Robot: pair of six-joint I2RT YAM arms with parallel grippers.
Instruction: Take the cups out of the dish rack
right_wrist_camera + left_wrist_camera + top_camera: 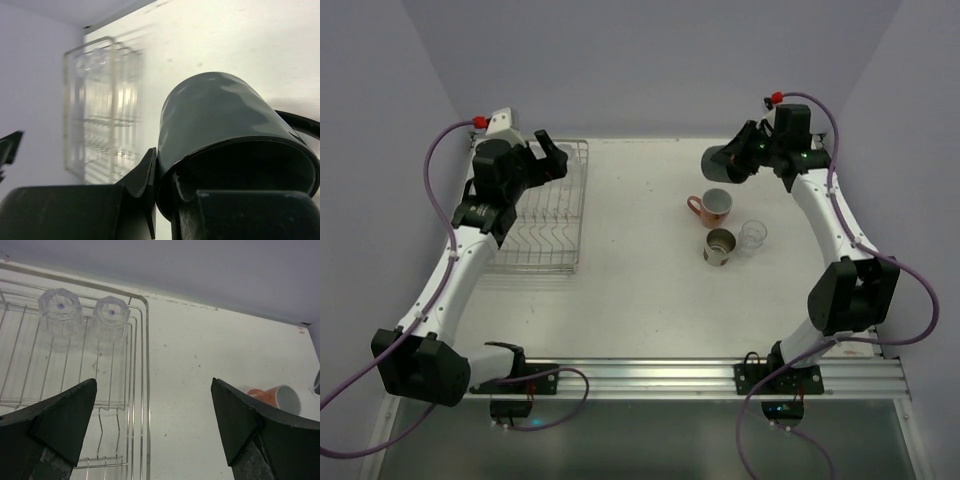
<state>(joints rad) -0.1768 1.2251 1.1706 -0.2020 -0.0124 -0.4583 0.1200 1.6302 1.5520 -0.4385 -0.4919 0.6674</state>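
Observation:
The silver wire dish rack [542, 225] stands at the left of the table. Two clear glasses [60, 310] [111, 315] sit upside down in its far corner, seen in the left wrist view. My left gripper [552, 160] hovers over the rack's far right part, open and empty [154, 410]. My right gripper [738, 160] is shut on the rim of the dark green mug [717, 163] and holds it tilted above the table, one finger inside the mug [220, 115]. The salmon-pink mug [712, 207], the tan cup [720, 246] and a clear glass [752, 235] stand on the table below it.
The rack's right rim wire [146, 365] runs under my left gripper. The pink mug shows in the left wrist view [280, 397] at the right. The rack shows blurred in the right wrist view [100, 110]. Walls close the table at the back and sides.

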